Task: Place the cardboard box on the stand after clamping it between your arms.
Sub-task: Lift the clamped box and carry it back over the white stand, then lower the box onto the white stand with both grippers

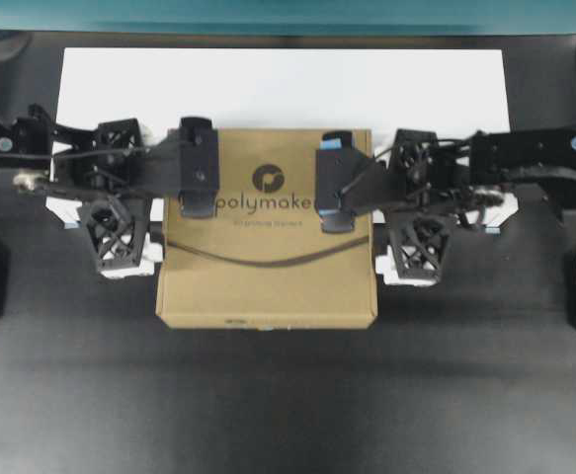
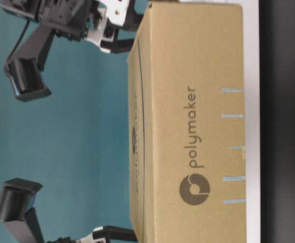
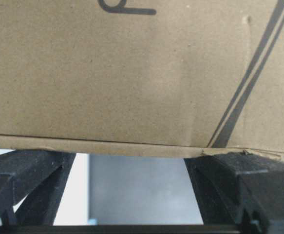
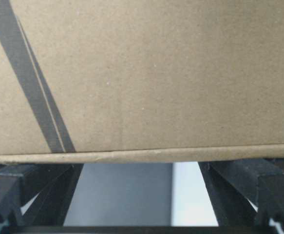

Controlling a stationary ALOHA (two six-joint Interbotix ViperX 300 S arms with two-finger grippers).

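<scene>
Between the two arms the cardboard box (image 1: 268, 237) sits flat with its logo face up, its far part over the stand (image 1: 278, 84) and its near part reaching out past the stand's front edge over the dark table (image 1: 268, 405); at the left of the overhead view the left gripper (image 1: 134, 202) presses against the box's left side, its two lattice fingers (image 1: 115, 237) spread wide apart along that side, one toward the stand and one toward the near edge, with nothing pinched between them; the left wrist view shows the box's edge lying right across both finger tips (image 3: 29, 168), the curved dark line (image 3: 249, 92) running above the right one; at the right of the overhead view the right gripper (image 1: 416, 202) meets the box's right side the same way, its fingers (image 1: 418, 242) also spread wide and touching the cardboard; the right wrist view shows the box's edge resting over both finger tips (image 4: 249, 170); from table level the box's front face shows blue marks (image 2: 232, 147) along its lower edge.
</scene>
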